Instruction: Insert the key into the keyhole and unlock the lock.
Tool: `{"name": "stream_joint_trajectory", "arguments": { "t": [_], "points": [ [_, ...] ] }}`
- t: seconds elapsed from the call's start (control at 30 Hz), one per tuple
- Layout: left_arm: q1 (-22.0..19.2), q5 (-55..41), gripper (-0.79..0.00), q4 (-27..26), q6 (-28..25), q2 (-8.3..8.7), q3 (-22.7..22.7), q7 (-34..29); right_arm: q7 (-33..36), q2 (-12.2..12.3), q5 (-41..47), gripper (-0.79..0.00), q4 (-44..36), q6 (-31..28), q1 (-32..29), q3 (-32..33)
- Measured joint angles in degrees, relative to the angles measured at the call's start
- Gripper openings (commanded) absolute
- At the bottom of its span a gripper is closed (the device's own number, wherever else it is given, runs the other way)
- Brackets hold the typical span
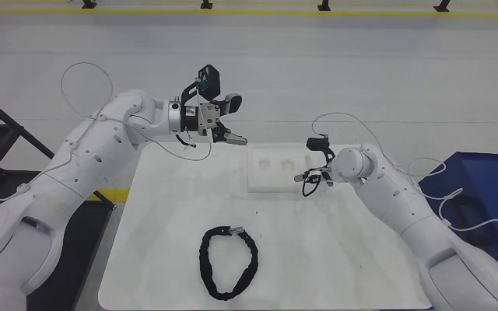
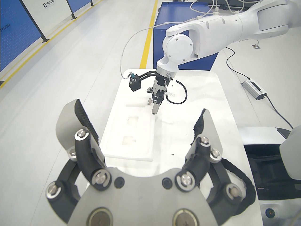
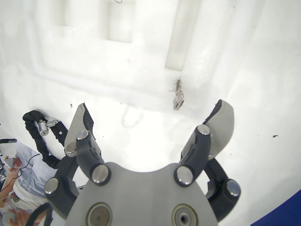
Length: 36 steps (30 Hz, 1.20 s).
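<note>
From my right wrist camera the key [image 3: 178, 98] sits straight ahead of the right hand [image 3: 151, 109], nearly centred between its wide-spread fingers and just beyond their tips. It is a small bright metal key lodged in the side edge of the white foam tray [image 3: 94, 59]. Its long axis points out of the foam toward the hand, so I judge a straight advance would line up the grasp. The left hand [image 2: 141, 111], also wide open and holding nothing, hangs above the far corner of the surface [image 1: 350, 256], well apart from the key. The lock [image 1: 228, 263], a loop of black fabric-sleeved chain with a shiny cylinder [image 3: 43, 128], lies on the near side.
</note>
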Motion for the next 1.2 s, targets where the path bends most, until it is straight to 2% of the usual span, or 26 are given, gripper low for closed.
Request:
{"name": "stream_joint_trajectory", "arguments": {
  "t": [0.03, 0.07, 0.13, 0.23, 0.3, 0.37, 0.5, 0.7, 0.77, 0.83, 0.9, 1.03, 1.07, 1.1, 1.2],
  "points": [
    [0.00, 0.00, 0.000, 0.00, 0.00, 0.00, 0.00, 0.00, -0.03, -0.09, -0.17, -0.329, 0.11, 0.14, 0.03, 0.01],
    [0.00, 0.00, 0.000, 0.00, 0.00, 0.00, 0.00, 0.00, -0.04, -0.16, -0.43, -0.394, 0.22, 0.29, 0.06, 0.01],
    [0.00, 0.00, 0.000, 0.00, 0.00, 0.00, 0.00, 0.00, 0.12, -0.34, -0.99, -0.431, 0.48, 0.56, 0.09, -0.03],
    [0.00, 0.00, 0.000, 0.00, 0.00, 0.00, 0.00, 0.00, 0.21, -0.62, -1.80, -0.453, 0.91, 1.10, 0.14, -0.10],
    [0.00, 0.00, 0.000, 0.00, 0.00, 0.00, 0.00, 0.00, 0.05, -0.82, -2.31, -0.431, 1.27, 1.58, 0.18, -0.10],
    [0.00, 0.00, 0.000, 0.00, 0.00, 0.00, 0.00, 0.00, -0.17, -1.01, -2.62, -0.462, 1.55, 1.91, 0.23, -0.06],
    [0.00, 0.00, 0.000, 0.00, 0.00, 0.00, 0.00, 0.00, -0.22, -1.50, -3.51, -0.474, 2.20, 2.29, 0.35, -0.19],
    [0.00, 0.00, 0.000, 0.00, 0.00, 0.00, 0.00, 0.00, -0.65, -2.51, -4.63, -0.563, 4.28, 3.76, 0.81, -0.57],
    [0.00, 0.00, 0.000, 0.00, 0.00, 0.00, 0.00, 0.00, -0.77, -2.86, -4.85, -0.628, 5.13, 4.14, 0.96, -0.69],
    [0.00, 0.00, 0.000, 0.00, 0.00, 0.00, 0.00, 0.00, -0.76, -3.29, -5.22, -0.650, 6.09, 4.48, 1.16, -0.93],
    [0.00, 0.00, 0.000, 0.00, 0.00, 0.00, 0.00, 0.00, -0.71, -3.72, -5.19, -0.723, 7.16, 4.49, 1.36, -1.02],
    [0.00, 0.00, 0.000, 0.00, 0.00, 0.00, 0.00, 0.00, -1.08, -4.52, -5.07, -0.723, 9.21, 4.48, 1.71, -1.11],
    [0.00, 0.00, 0.000, 0.00, 0.00, 0.00, 0.00, 0.00, -1.21, -4.71, -5.22, -0.736, 9.66, 4.60, 1.80, -1.18],
    [0.00, 0.00, 0.000, 0.00, 0.00, 0.00, 0.00, 0.00, -1.34, -4.96, -5.42, -0.785, 10.22, 4.80, 1.92, -1.30],
    [0.00, 0.00, 0.000, 0.00, 0.00, 0.00, 0.00, 0.00, -1.54, -5.59, -5.45, -0.785, 11.49, 4.89, 2.25, -1.37]
  ]
}}
